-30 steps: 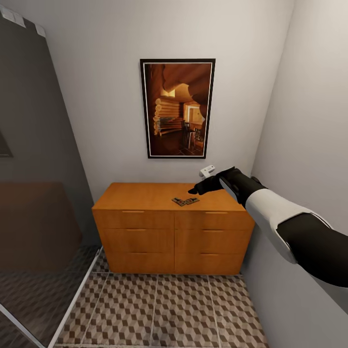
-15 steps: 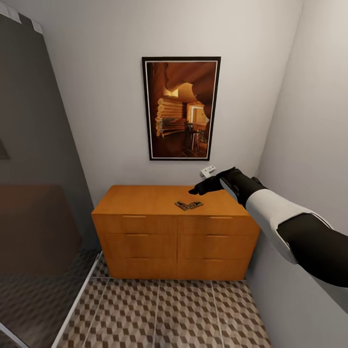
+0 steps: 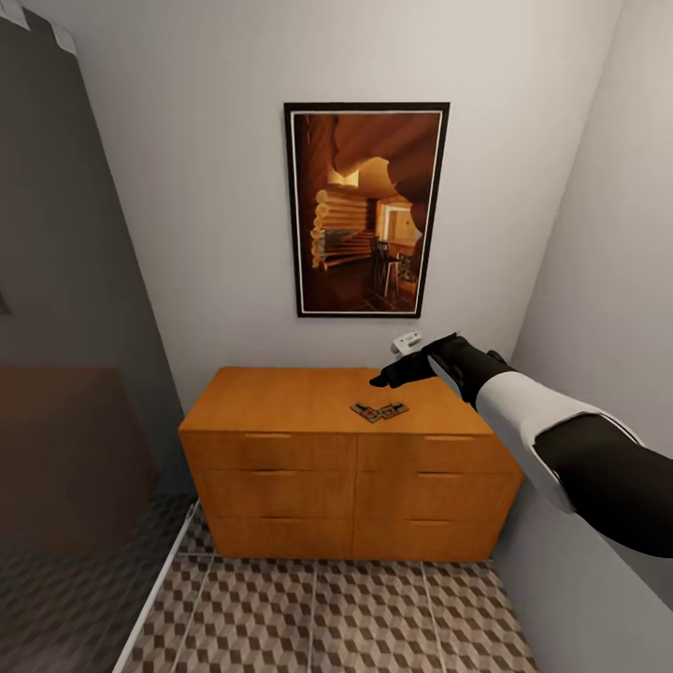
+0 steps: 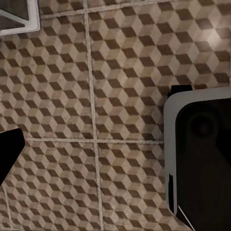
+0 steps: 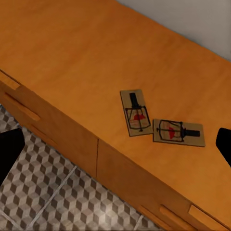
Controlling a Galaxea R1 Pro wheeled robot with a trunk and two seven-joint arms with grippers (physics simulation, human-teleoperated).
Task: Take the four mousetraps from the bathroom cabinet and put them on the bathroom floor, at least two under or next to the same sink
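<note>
Patterned bathroom floor fronts your cabinet; your right wrist view separates two mousetraps, corners touching, where the head view blurs them. Your right gripper hovers mid-frame, fingers spread, empty, below a framed picture; your left gripper's opening can't be judged.

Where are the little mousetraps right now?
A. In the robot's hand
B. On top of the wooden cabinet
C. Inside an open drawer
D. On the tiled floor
B. Two mousetraps lie flat on top of the cabinet, near its front edge, with the drawers shut.
</note>
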